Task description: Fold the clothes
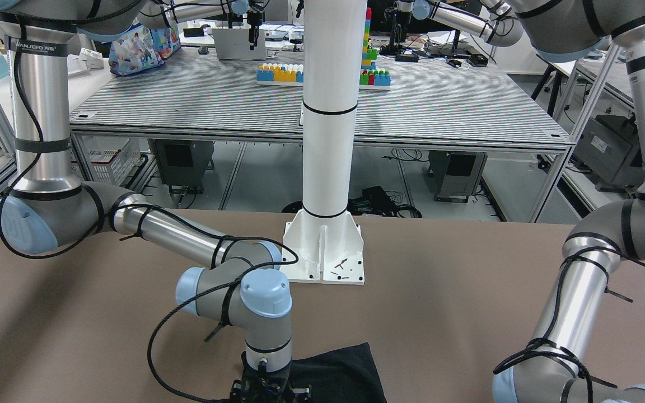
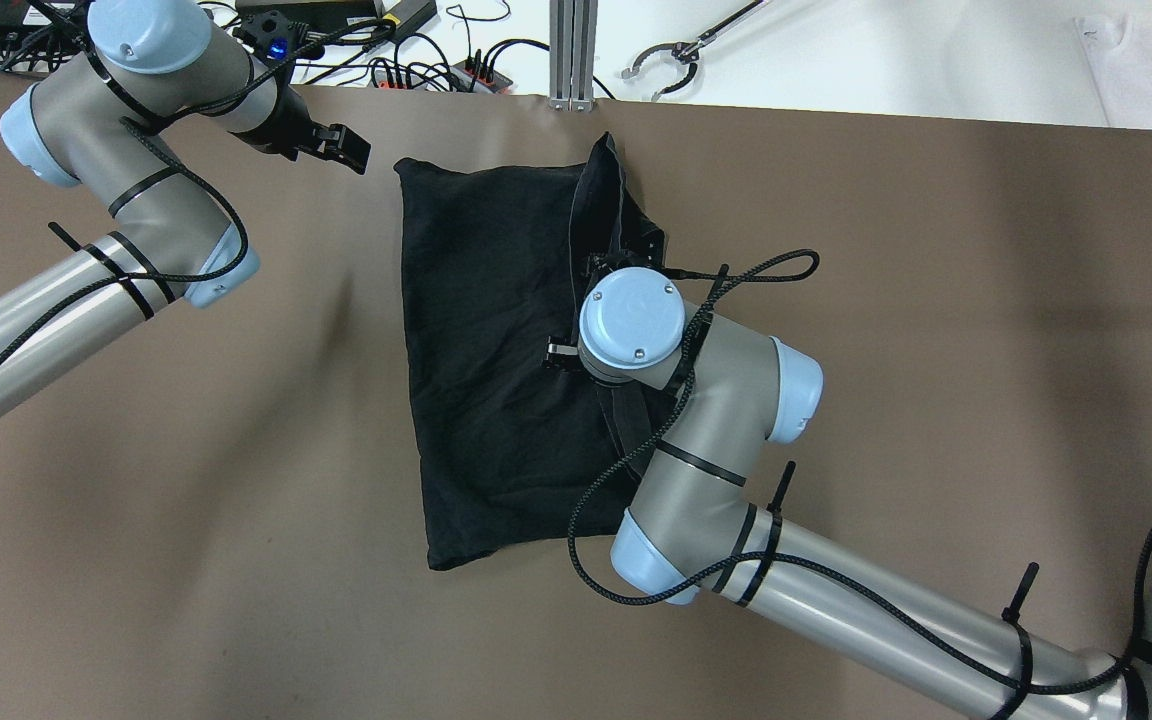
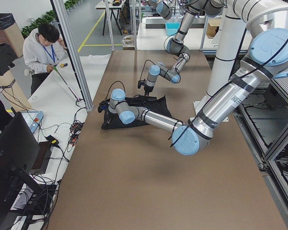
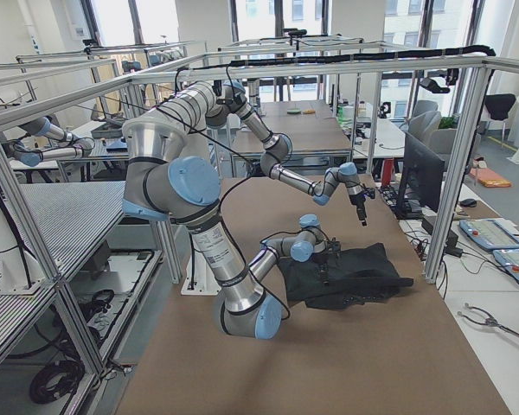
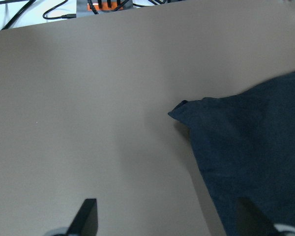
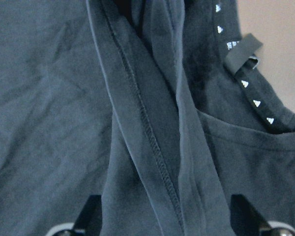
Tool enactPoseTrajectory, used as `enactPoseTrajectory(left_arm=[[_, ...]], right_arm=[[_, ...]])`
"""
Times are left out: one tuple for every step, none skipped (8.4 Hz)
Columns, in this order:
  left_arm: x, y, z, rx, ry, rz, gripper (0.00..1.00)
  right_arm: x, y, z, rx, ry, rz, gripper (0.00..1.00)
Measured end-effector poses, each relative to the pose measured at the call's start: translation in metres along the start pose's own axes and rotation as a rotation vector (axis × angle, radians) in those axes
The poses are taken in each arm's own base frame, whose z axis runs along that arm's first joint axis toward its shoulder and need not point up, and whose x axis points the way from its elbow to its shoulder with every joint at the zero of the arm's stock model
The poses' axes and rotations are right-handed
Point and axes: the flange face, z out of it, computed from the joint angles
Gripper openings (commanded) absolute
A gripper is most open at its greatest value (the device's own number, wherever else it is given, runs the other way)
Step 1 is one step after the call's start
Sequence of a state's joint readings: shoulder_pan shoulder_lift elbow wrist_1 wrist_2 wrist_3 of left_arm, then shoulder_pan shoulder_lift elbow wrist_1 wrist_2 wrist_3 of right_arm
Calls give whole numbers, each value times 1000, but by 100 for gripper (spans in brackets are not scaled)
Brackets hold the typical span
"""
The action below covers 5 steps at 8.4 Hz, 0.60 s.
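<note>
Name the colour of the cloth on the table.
The soft fabric cloth is plain black, best seen in the overhead exterior view.

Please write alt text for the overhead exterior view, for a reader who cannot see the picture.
A black cloth lies on a brown table, a ridge of fabric raised along its right side. The right arm's wrist is directly over that ridge; the open left gripper hangs by the cloth's far left corner.

In the front-facing view, at about ten o'clock, a black band [image 1: 37, 48] around the right arm [image 1: 40, 106] carries white lettering that reads roughly "ANJEED" followed by a Chinese character, while in the left-side view, at about eight o'clock, the back of a dark monitor [image 3: 9, 158] reads "HUAWEI".
</note>
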<state>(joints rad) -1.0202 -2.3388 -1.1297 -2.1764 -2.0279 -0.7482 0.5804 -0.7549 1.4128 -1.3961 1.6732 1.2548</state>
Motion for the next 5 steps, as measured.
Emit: enactPoseTrajectory(left_arm=[[-1,3,0,-1,1,1,100],[-1,4,0,-2,2,1,100],[-1,5,0,-2,3,2,100],[-1,5,1,-3,3,2,100],[0,6,1,-4,3,3,100]], right_arm=[[-2,-5,8,13,27,-23,81],[-1,-7,13,19,58,-79,72],[3,-9,16,18,92,-145,64],[7,-14,16,17,113,-197,62],[13,-23,15,20,127,-243,61]])
